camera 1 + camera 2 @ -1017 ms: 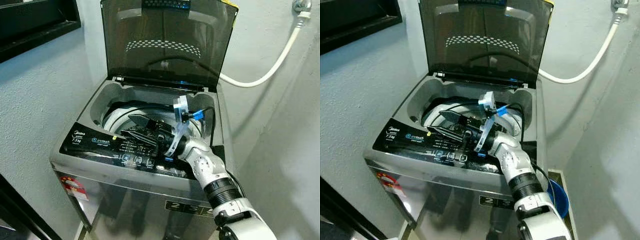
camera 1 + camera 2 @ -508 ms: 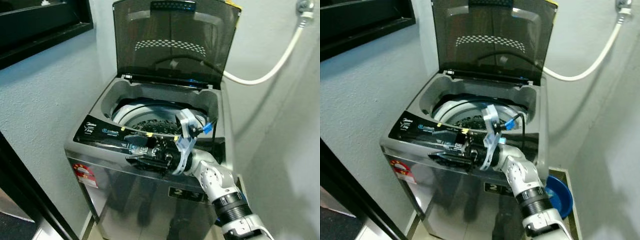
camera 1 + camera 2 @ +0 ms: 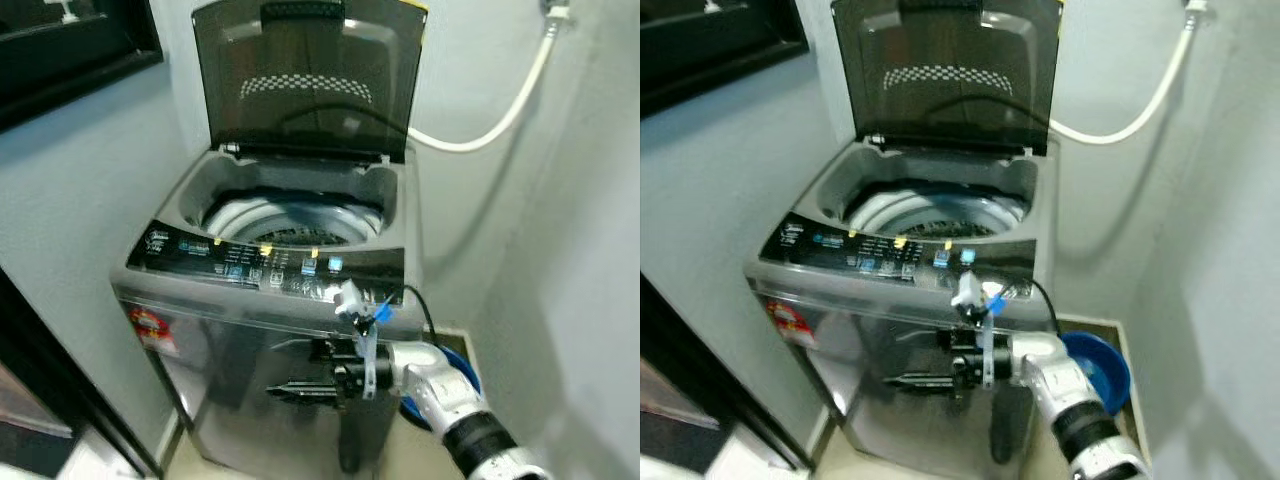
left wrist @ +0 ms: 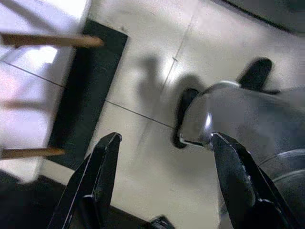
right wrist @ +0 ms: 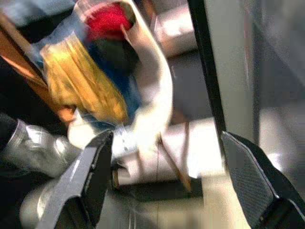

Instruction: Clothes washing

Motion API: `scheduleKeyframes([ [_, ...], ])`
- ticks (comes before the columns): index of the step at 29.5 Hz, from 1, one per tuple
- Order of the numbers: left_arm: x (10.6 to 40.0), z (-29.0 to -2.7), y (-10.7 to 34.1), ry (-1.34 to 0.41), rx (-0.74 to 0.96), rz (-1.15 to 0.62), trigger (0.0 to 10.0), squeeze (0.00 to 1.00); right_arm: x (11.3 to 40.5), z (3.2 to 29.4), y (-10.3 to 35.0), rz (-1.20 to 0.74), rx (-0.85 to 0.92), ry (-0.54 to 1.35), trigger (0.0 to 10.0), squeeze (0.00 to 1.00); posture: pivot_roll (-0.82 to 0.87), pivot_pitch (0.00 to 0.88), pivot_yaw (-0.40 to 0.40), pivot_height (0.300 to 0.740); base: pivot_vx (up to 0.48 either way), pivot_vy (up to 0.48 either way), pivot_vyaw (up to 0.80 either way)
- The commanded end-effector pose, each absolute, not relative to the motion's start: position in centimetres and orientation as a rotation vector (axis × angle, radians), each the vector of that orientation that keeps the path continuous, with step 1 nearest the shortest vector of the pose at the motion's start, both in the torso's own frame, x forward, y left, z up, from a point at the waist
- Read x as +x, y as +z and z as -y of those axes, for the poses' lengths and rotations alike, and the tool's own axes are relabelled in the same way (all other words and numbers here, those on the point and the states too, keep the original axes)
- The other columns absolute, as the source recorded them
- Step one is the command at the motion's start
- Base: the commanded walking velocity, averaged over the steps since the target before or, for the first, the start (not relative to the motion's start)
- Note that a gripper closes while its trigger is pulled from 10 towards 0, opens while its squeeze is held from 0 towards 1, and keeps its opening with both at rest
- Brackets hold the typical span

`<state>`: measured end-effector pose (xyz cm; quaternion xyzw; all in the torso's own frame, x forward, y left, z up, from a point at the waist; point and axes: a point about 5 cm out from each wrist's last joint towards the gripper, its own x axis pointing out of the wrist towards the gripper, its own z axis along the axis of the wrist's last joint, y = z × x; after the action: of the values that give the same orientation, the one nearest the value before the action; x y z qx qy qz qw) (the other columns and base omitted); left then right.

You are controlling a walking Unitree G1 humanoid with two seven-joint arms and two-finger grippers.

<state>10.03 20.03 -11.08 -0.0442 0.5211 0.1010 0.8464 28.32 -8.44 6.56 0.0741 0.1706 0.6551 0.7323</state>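
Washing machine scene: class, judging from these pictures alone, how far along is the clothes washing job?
Done: the washing machine stands with its lid raised, and the drum looks empty. In hand: nothing; the right gripper hangs open and empty in front of the cabinet, below the control panel, and the left gripper is open over the floor. Left, probably: closing the lid.

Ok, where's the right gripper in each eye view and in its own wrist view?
Left eye view: right gripper low centre, in front of the washing machine.
Right eye view: low, left of centre.
Right wrist view: its fingers spread open over blurred clutter.
Shared landmark: the control panel, above it in both eye views.
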Motion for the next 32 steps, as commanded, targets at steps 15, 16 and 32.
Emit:
scheduleKeyframes([
  [15, 9.7, -19.6, -11.2, 0.203, -0.086, -1.113, 10.0, 0.00, 24.7, 14.6, -3.6, -0.827, -0.120, 0.742, 10.0, 0.00, 0.16, 0.000, -0.037, 0.740, -0.284, 0.000, 0.09],
  [16, 9.7, -19.6, -11.2, 0.203, -0.086, -1.113, 10.0, 0.00, 24.7, 14.6, -3.6, -0.827, -0.120, 0.742, 10.0, 0.00, 0.16, 0.000, -0.037, 0.740, 0.000, 0.000, 0.80],
  [32, 10.0, -20.1, -11.1, 0.212, -0.017, -1.097, 10.0, 0.00, 19.0, 19.2, -7.9, -1.066, -0.423, 0.412, 10.0, 0.00, 0.16, 0.000, -0.043, 0.740, 0.000, 0.000, 0.79],
])
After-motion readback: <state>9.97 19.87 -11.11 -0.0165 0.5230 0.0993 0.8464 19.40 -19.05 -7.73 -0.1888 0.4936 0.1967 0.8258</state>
